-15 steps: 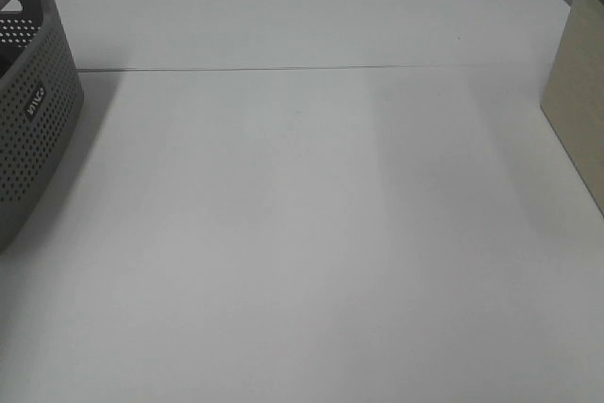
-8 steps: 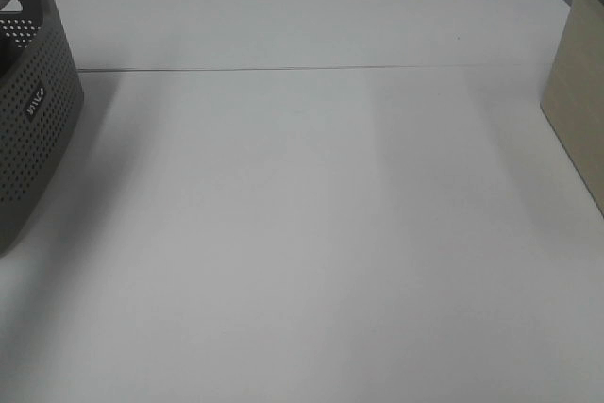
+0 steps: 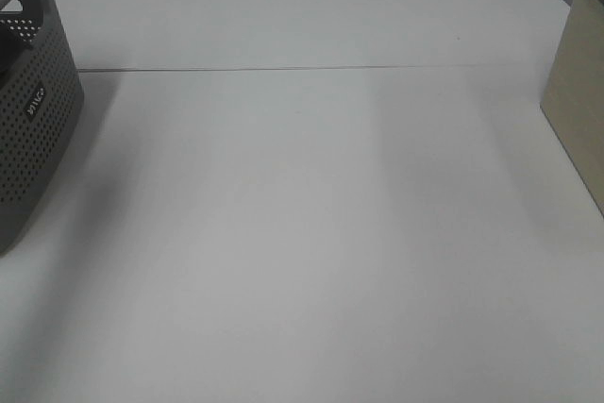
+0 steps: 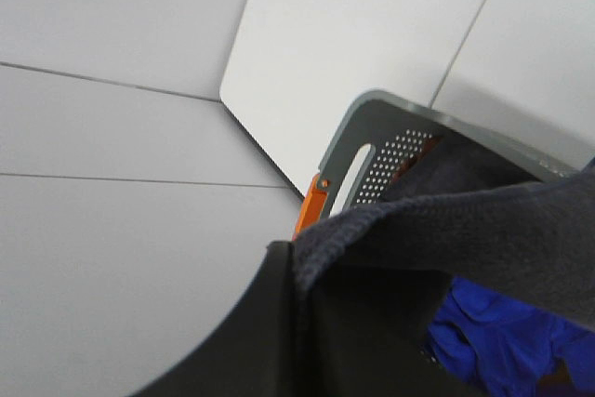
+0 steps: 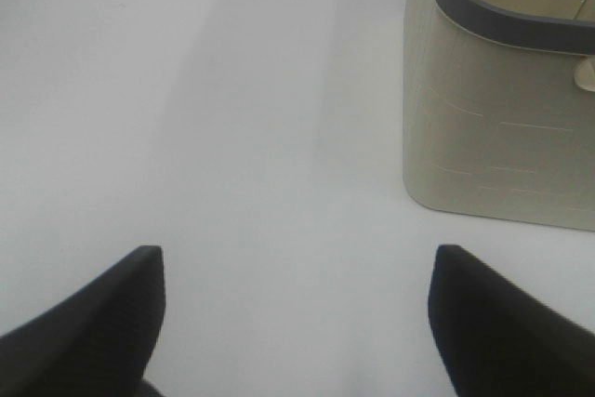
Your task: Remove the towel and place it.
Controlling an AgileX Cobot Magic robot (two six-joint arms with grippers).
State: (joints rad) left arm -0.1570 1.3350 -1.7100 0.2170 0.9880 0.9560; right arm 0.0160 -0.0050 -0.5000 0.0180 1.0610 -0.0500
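Observation:
The dark charcoal towel [image 4: 483, 230] shows in the left wrist view, stretched over the grey perforated basket [image 4: 372, 123]. Its folded edge meets my left gripper [image 4: 302, 271], which appears shut on it; one black finger [image 4: 251, 341] shows. The basket [image 3: 33, 139] stands at the left edge of the exterior view, where a dark part of the towel shows in it and both grippers are out of view. My right gripper [image 5: 297, 313] is open and empty, well above the white table [image 5: 232, 137].
A beige bin [image 3: 580, 92] stands at the table's right edge and shows close to my right gripper [image 5: 502, 137]. A blue cloth [image 4: 493, 332] lies in the basket under the towel. An orange part [image 4: 310, 206] sits by the basket's handle slot.
The basket at the left edge has shifted very slightly. More of the dark towel shows in its opening, and a soft shadow has come onto the table beside it.

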